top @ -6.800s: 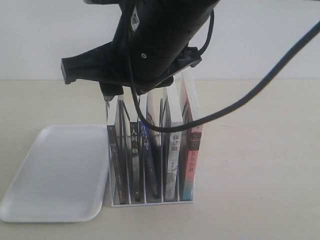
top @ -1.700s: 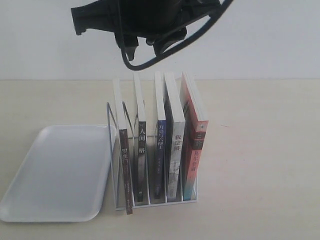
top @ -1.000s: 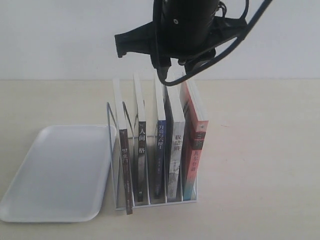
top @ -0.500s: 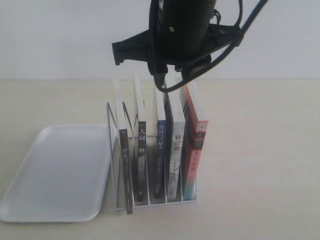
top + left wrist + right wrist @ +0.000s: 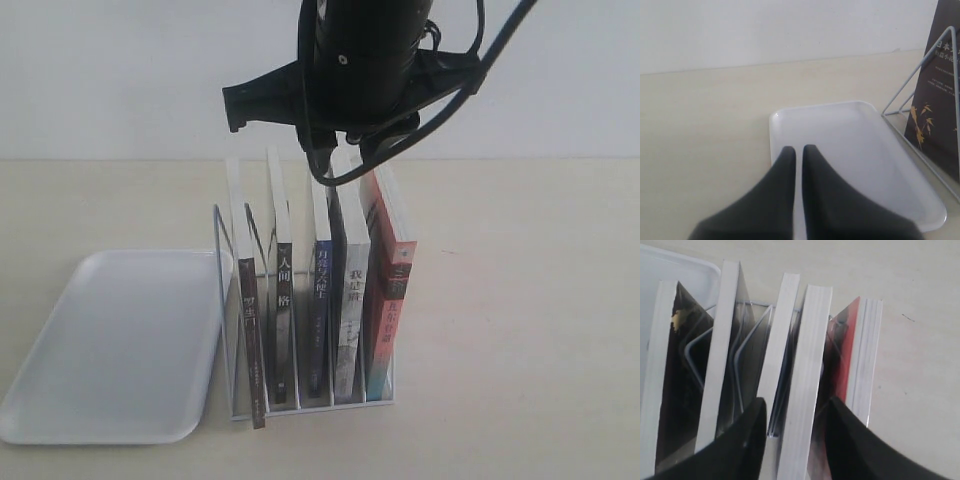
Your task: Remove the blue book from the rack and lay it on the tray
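Right wrist view had the right gripper (image 5: 796,407) spread wide over the rack (image 5: 918,70), straddling the blue book (image 5: 781,335) and its thicker neighbour (image 5: 812,340), both slotted upright. Closing there could've pinched both! Left gripper (image 5: 799,149) hung clenched short of the tray (image 5: 840,135).

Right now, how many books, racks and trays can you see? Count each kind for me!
books: 5 (brown-spined book, black-spined book, blue book, pale-spined book, red-and-teal-spined book)
rack: 1
tray: 1
total: 7
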Action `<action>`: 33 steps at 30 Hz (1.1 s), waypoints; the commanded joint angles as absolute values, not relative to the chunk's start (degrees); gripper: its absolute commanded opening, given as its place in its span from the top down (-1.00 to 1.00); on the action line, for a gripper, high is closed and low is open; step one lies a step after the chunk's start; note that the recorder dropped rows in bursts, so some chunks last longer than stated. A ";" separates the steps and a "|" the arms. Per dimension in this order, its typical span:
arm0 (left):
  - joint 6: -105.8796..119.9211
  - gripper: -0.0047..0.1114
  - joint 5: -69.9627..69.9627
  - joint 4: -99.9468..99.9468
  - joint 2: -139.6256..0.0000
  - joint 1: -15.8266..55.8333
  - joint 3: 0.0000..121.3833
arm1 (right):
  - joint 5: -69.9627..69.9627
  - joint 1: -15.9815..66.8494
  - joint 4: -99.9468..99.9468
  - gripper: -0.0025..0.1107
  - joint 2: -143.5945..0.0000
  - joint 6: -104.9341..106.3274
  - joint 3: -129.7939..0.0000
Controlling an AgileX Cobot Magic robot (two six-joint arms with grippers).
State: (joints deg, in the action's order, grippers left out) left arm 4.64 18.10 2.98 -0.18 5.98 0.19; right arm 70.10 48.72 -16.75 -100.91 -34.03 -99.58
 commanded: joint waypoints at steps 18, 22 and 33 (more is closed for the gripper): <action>4.24 0.84 18.02 2.94 0.00 5.78 0.00 | 69.96 48.51 -18.14 0.24 -100.68 -33.35 -99.35; 4.24 0.84 18.02 2.94 0.00 5.78 0.00 | 69.96 48.51 -14.32 0.24 -100.68 -33.51 -99.35; 4.24 0.84 18.02 2.94 0.00 5.78 0.00 | 66.01 48.51 -2.42 0.24 -100.68 -28.96 -99.35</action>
